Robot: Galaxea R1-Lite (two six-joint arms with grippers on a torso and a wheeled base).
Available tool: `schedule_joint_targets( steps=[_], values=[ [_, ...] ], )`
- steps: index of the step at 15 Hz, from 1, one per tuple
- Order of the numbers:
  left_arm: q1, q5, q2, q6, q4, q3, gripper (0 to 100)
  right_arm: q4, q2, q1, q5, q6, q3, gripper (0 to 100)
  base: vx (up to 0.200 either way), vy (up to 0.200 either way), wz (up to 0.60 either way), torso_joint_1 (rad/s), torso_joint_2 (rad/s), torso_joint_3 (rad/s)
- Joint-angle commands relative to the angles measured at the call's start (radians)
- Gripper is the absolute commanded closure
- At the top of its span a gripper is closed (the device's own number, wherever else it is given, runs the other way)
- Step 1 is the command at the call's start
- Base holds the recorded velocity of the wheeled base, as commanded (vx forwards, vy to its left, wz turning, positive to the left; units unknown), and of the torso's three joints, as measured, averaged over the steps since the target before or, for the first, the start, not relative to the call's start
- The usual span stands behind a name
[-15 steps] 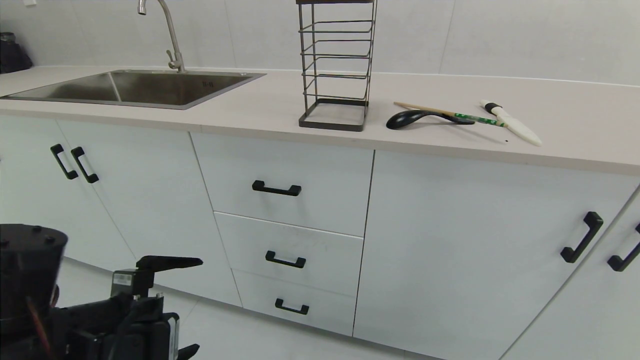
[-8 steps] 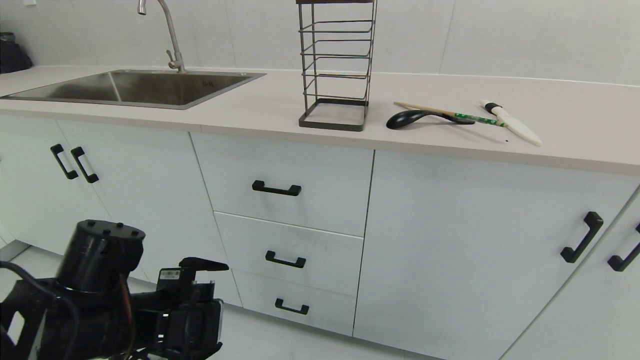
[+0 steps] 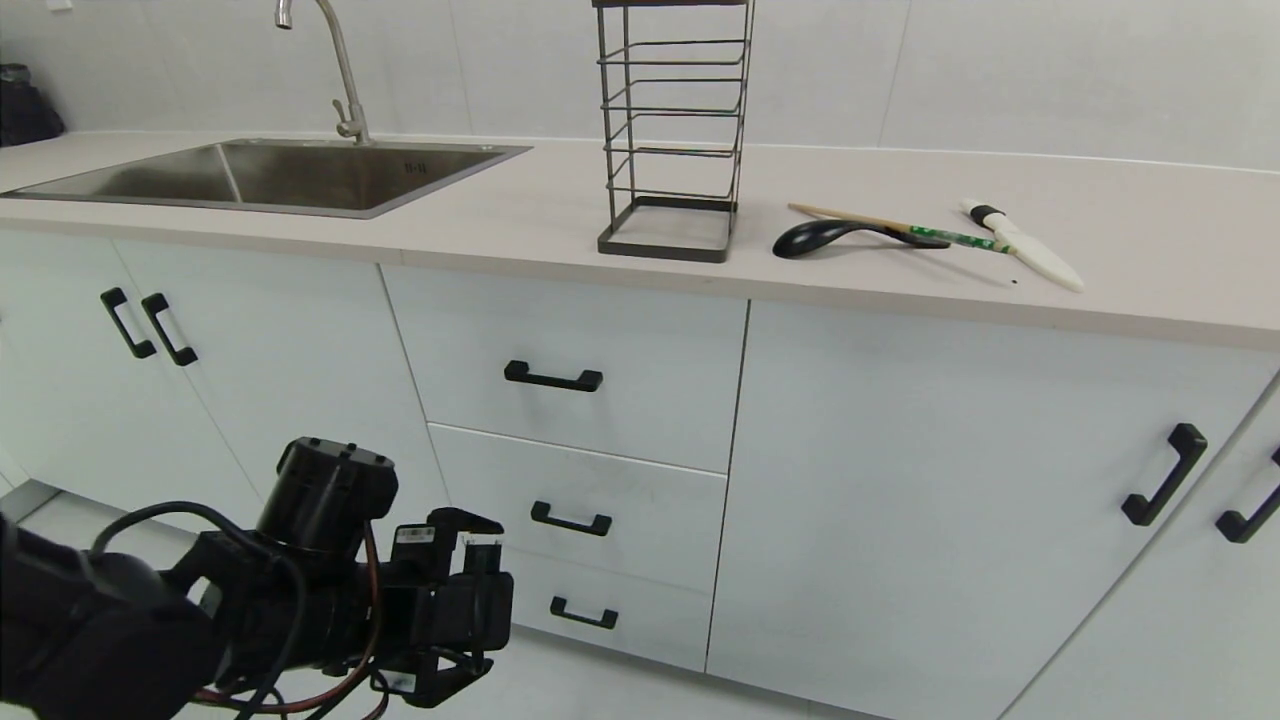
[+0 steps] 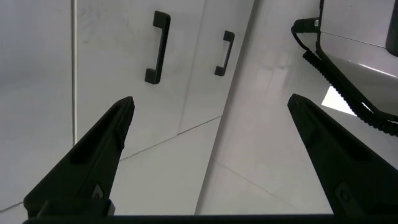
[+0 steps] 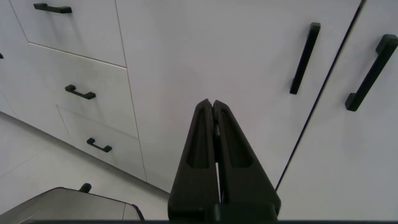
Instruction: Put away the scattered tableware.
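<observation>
1. Well, low by the white drawers (image 3: 640,350): black left gripper (image 4: 210,102), fingers spread wide, nothing held.
2. On the pale counter (image 3: 480,215), tall black wire rack (image 3: 672,130).
3. Just beside it, shiny black spoon (image 3: 815,238): light, hard, likely slippery; best pinched by the thin handle.
4. Against that handle, thin wooden chopsticks (image 3: 880,224): very light, quick to roll; best pinched mid-way.
5. Then white knife with black band (image 3: 1030,255): stiff, maybe sharp; safest near the band.
6. Black right gripper (image 5: 213,106), fingers pressed together, nothing held.
</observation>
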Motion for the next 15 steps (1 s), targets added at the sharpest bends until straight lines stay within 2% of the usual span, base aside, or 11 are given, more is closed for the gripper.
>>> schedule_joint_targets(
  steps=[1, 3, 11, 15],
  values=[
    [-0.005, -0.015, 0.120, 0.002, -0.025, -0.034, 0, 0.000, 0.001, 0.000, 0.000, 0.000, 0.000, 100, 0.000, 0.000, 0.00, 0.000, 0.00, 0.000],
    [-0.005, -0.030, 0.192, 0.005, -0.042, -0.069, 0, 0.000, 0.001, 0.000, 0.000, 0.000, 0.000, 100, 0.000, 0.000, 0.00, 0.000, 0.00, 0.000],
    [-0.001, -0.027, 0.379, 0.002, -0.176, -0.164, 0, 0.000, 0.001, 0.000, 0.000, 0.000, 0.000, 100, 0.000, 0.000, 0.00, 0.000, 0.00, 0.000],
    [0.004, -0.027, 0.480, -0.001, -0.277, -0.170, 0, 0.000, 0.001, 0.000, 0.000, 0.000, 0.000, 100, 0.000, 0.000, 0.00, 0.000, 0.00, 0.000]
  ],
)
